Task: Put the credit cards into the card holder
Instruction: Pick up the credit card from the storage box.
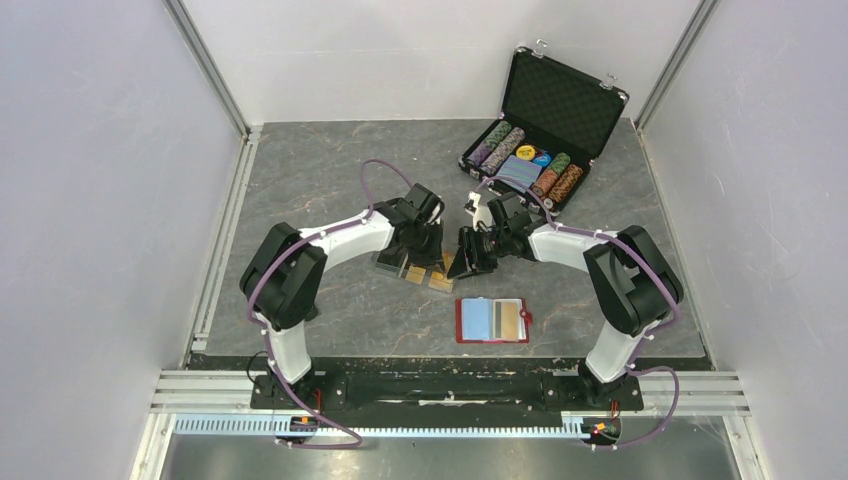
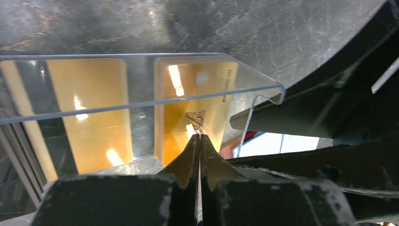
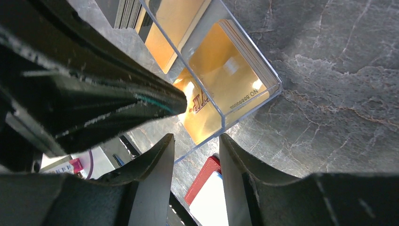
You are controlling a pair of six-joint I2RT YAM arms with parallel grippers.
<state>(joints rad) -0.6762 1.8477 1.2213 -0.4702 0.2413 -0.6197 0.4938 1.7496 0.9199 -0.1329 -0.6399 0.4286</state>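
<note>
Over the tray [image 2: 263,77], your left gripper [image 2: 200,139] is clamped closed at the gold card [image 3: 226,70], right gripper [image 3: 196,137] part shut on the tray's edge: that thin pinch may slip.

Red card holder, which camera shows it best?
Top external: the card holder lies open and whole, its pale lining and slots facing up. Left wrist shows only a red-edged pale sliver past the clear tray. Right wrist catches just a red corner at the bottom edge.

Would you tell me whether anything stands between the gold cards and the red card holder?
Nothing lies on the table between the gold cards and the card holder; only the two grippers hang at the clear tray.
</note>
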